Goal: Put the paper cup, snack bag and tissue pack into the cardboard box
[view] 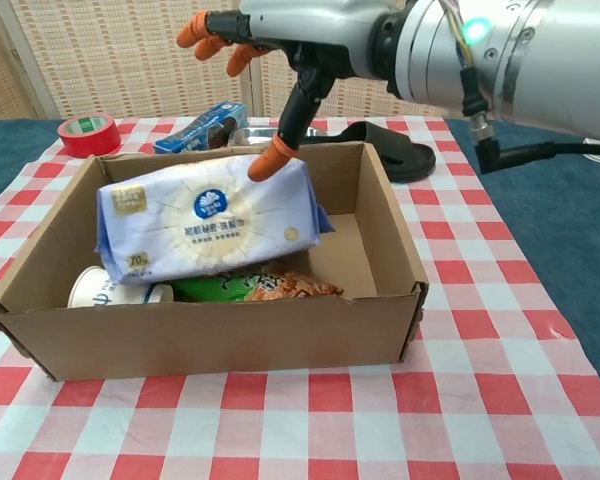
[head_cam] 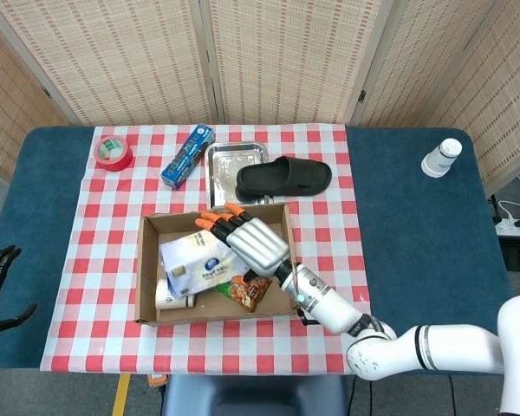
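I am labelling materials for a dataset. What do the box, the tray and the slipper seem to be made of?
The box looks like brown corrugated cardboard, matte, with raw cut edges. The tray seems to be bare metal, probably steel: silvery and reflective. The slipper looks like black rubber or foam, moulded in one piece with a dull sheen; which one, I cannot tell.
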